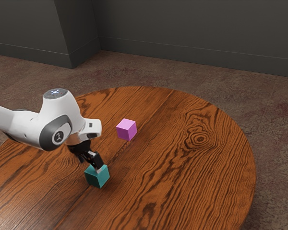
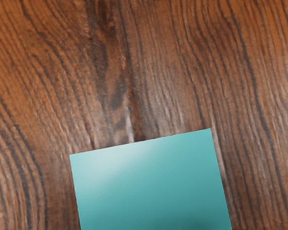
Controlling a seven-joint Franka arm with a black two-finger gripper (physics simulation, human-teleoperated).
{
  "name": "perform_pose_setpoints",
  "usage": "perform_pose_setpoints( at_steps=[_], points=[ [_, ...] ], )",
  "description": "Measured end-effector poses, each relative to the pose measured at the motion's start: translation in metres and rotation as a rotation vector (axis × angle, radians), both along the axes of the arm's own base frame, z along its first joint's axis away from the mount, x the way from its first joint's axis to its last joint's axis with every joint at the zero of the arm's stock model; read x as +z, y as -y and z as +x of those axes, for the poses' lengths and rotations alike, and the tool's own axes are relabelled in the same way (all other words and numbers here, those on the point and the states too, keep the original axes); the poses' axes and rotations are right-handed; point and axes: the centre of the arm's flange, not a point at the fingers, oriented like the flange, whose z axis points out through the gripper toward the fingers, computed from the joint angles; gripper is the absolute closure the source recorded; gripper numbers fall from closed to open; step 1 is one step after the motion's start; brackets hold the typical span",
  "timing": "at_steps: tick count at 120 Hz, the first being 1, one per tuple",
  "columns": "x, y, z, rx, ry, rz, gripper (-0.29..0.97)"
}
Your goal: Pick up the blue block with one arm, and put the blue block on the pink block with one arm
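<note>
Plainly, the teal-blue cube sits on the round wooden table under the black gripper; whether clamped, I cannot tell; the pink cube stands apart, bare wood between

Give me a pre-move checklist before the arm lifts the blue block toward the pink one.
1. Gripper over the blue block: ok. It sits right at the block's top, and the wrist view shows the block just under the hand.
2. Grasp secured: cannot tell.
3. Blue block off the table: not ok, it appears to rest on the wood.
4. Pink block top free: ok, nothing is on it.
5. Pink block flat on the table: ok.
6. Path between the blocks: ok, just bare wood.
</note>
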Motion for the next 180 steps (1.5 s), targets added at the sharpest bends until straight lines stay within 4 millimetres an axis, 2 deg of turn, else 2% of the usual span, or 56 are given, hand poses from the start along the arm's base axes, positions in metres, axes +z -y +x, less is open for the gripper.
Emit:
perform_pose_setpoints(
  at_steps=[30,66,95,105,119,126,153,180],
  points=[
    [0.004,0.007,0.0,-0.068,0.013,-0.018,0.02],
    [0.014,0.015,0.0,-0.052,0.045,-0.06,0.02],
    [0.023,0.029,-0.011,-0.023,-0.095,-0.083,0.02],
    [0.019,0.029,-0.014,-0.006,-0.141,-0.076,0.02],
    [0.021,0.027,0.007,0.015,-0.164,-0.051,0.02],
    [0.02,0.025,0.011,0.02,-0.176,-0.041,0.02],
    [0.002,0.018,0.01,0.047,-0.232,-0.02,0.02],
    [-0.001,0.016,0.013,0.049,-0.209,-0.009,0.02]
  ],
)
